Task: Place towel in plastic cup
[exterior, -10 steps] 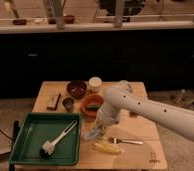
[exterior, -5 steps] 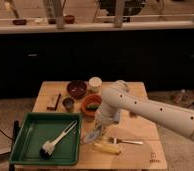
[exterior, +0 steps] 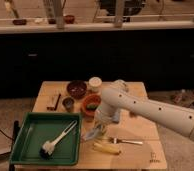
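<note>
The jaws (exterior: 96, 131) hang low over the counter (exterior: 140, 131), just right of the green tray (exterior: 32, 135). A pale towel (exterior: 92, 134) droops beneath them, though whether it is pinched or being let go is unclear; their opening cannot be made out. The plastic cup (exterior: 95, 84) stands well behind, awaiting delivery.

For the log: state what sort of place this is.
Probably a kitchen or canteen test area: a wooden table with bowls, a banana, a fork, a counter behind. The gripper hangs beside the green tray.
</note>
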You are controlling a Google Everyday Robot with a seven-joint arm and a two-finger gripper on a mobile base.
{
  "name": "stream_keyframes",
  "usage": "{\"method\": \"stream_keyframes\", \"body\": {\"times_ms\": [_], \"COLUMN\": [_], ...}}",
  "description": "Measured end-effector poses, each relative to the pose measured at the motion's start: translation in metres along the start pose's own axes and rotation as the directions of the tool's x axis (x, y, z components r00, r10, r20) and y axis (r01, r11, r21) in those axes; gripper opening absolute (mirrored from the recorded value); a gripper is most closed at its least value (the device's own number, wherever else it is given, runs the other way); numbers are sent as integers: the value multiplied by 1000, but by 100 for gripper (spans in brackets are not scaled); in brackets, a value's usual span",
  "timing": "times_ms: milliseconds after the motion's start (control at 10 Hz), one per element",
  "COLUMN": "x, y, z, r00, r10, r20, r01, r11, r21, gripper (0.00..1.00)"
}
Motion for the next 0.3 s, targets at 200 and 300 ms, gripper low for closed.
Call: {"method": "stream_keyframes", "body": {"times_ms": [200, 300], "x": [2, 2], "y": [-1, -2], "z": [-1, -2], "r00": [1000, 1000], "r10": [4, 4], "r20": [-13, -16], "r01": [-4, -4], "r11": [1000, 1000], "r21": [2, 2], "gripper": [46, 54]}}
